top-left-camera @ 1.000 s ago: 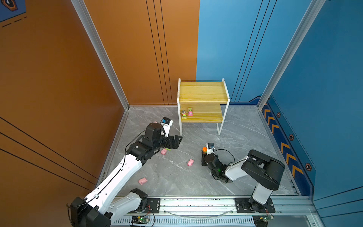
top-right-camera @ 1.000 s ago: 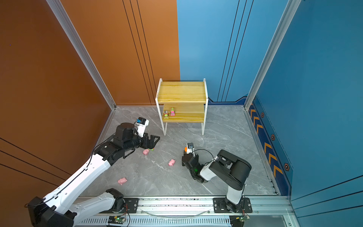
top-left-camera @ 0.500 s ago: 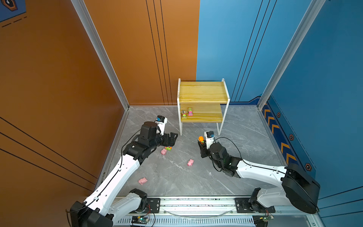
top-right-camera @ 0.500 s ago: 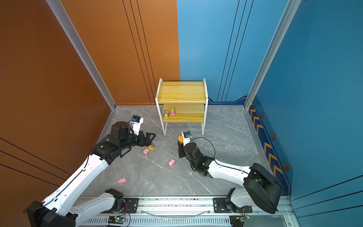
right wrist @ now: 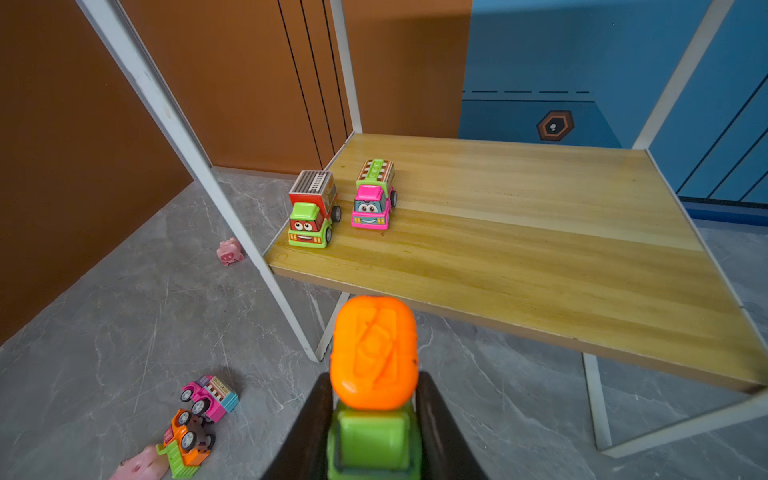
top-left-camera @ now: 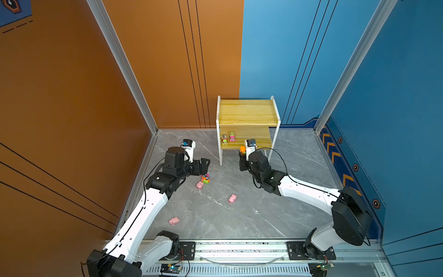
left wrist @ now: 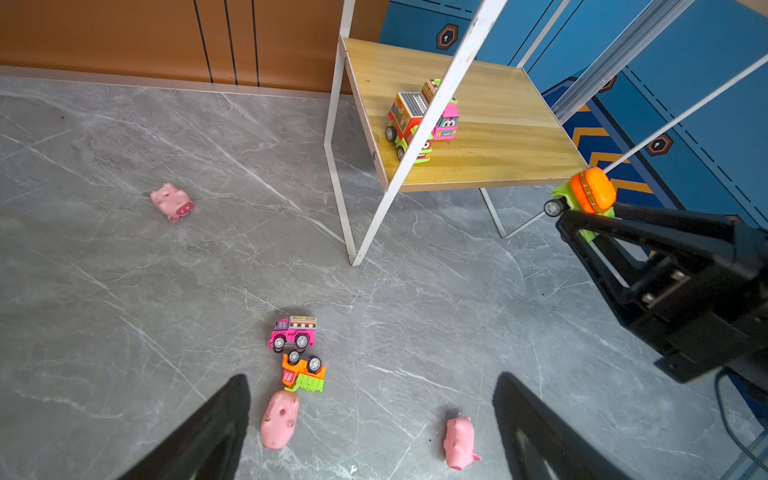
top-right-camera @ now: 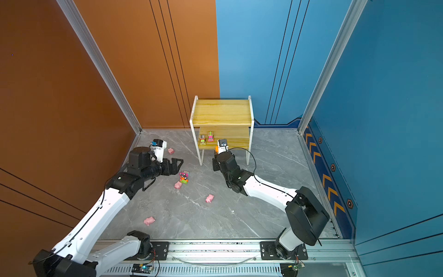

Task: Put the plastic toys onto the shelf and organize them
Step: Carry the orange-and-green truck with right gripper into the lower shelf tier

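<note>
Grey marble floor [top-left-camera: 239, 220], orange wall [top-left-camera: 155, 60], blue wall [top-left-camera: 275, 48]

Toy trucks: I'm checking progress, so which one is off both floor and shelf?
The green truck with the orange drum, gripped in the right gripper just before the lower shelf board; the others sit on floor or shelf.

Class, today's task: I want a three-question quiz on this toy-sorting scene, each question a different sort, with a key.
1. How many trucks stand on the shelf?
2. True or false: the left gripper holds a pig.
3. Which toy does the right gripper hold? A) pink truck B) green truck with an orange top C) pig

Key
1. Two: the green truck and the pink truck, side by side on the lower board.
2. False. It is open above the floor, over the toys lying there.
3. B, the green-and-orange truck, in front of the lower board.
</note>
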`<state>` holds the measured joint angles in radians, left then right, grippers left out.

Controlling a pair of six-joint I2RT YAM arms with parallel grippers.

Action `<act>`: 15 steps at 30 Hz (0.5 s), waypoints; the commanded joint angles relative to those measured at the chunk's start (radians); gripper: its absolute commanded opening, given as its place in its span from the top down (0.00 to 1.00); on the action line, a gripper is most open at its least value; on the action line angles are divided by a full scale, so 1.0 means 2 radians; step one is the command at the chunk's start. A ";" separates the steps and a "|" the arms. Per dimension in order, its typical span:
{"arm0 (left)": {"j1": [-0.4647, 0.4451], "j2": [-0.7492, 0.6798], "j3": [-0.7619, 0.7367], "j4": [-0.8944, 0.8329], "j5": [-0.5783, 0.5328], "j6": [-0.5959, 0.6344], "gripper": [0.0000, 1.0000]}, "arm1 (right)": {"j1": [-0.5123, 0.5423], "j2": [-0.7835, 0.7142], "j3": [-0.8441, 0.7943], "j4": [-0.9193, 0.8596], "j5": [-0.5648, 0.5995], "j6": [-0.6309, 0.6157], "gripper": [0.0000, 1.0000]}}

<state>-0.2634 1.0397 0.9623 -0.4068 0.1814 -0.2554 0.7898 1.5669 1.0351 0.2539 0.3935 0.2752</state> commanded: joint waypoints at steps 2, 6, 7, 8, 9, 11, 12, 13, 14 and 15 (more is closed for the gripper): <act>0.005 -0.001 -0.006 0.010 0.015 -0.004 0.08 | -0.004 0.026 0.028 0.006 0.047 -0.009 0.81; 0.005 -0.001 -0.005 0.010 0.016 -0.004 0.08 | -0.007 0.052 0.038 0.035 0.065 -0.010 0.80; 0.005 -0.001 -0.005 0.010 0.017 -0.004 0.08 | -0.009 0.057 0.041 0.041 0.067 -0.009 0.80; 0.005 -0.002 -0.006 0.010 0.016 -0.004 0.08 | -0.010 0.064 0.044 0.048 0.072 -0.010 0.80; 0.006 -0.002 -0.006 0.010 0.016 -0.004 0.08 | -0.013 0.071 0.047 0.056 0.073 -0.011 0.80; 0.005 -0.002 -0.006 0.010 0.017 -0.003 0.08 | -0.018 0.083 0.054 0.063 0.072 -0.010 0.79; 0.005 -0.003 -0.006 0.010 0.016 -0.003 0.08 | -0.022 0.089 0.058 0.068 0.070 -0.012 0.79; 0.005 -0.002 -0.006 0.010 0.017 -0.003 0.08 | -0.024 0.095 0.062 0.070 0.070 -0.013 0.79; 0.006 -0.002 -0.006 0.010 0.017 -0.003 0.08 | -0.027 0.100 0.064 0.074 0.069 -0.013 0.79; 0.006 -0.002 -0.005 0.010 0.017 -0.002 0.08 | -0.031 0.104 0.068 0.079 0.066 -0.014 0.79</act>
<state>-0.2615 1.0397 0.9623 -0.4068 0.1898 -0.2558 0.7475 1.7535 1.1313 0.3546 0.5022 0.2642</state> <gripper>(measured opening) 0.925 0.307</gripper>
